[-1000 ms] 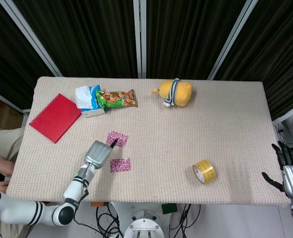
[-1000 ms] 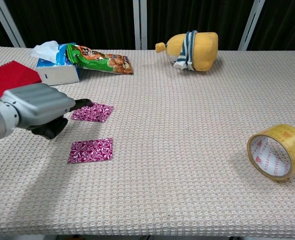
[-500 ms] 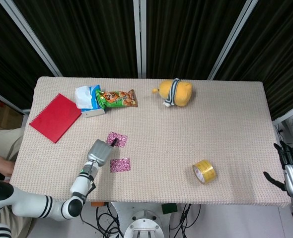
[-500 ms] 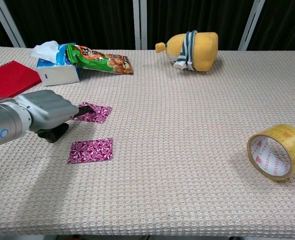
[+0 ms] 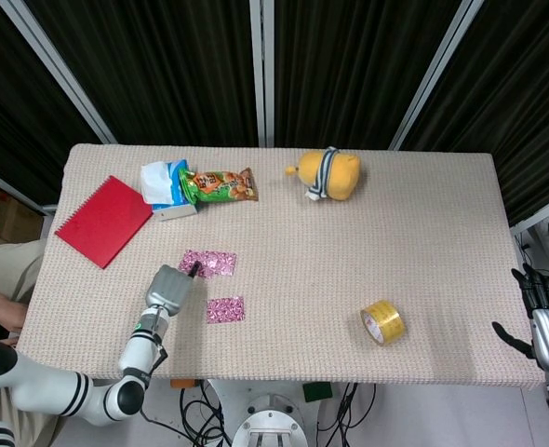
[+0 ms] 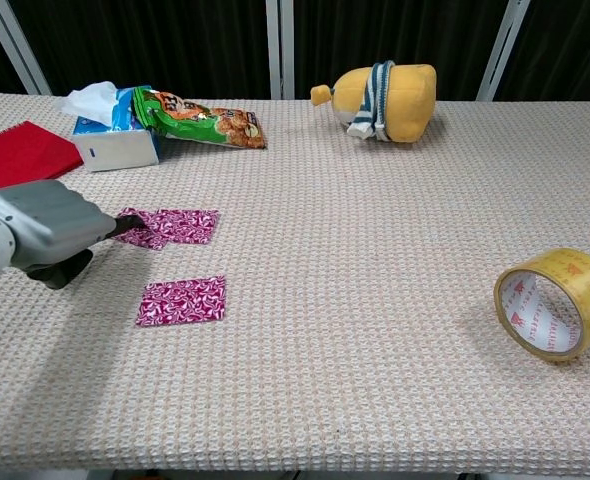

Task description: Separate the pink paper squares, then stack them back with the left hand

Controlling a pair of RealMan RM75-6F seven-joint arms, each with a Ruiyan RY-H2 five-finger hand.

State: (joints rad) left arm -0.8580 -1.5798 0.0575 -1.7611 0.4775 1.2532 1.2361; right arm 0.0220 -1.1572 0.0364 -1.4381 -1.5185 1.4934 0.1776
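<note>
Woven beige worktop (image 6: 375, 330) under dark curtains; near its front-left edge lies one pink paper square (image 6: 182, 300); just behind, the left hand (image 6: 45, 228) presses a fingertip on two overlapping pink squares (image 6: 170, 226); the right hand (image 5: 546, 321) hangs open-fingered off the right edge, holding nothing.

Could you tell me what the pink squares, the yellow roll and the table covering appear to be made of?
The pink squares look like thin printed paper, lying flat, with a swirl pattern and a slight sheen. The yellow roll looks like glossy plastic adhesive tape wound on a ring, with red print on its inner face. The table covering looks like coarse, matte beige woven fabric, judging by its regular bumpy weave.
</note>
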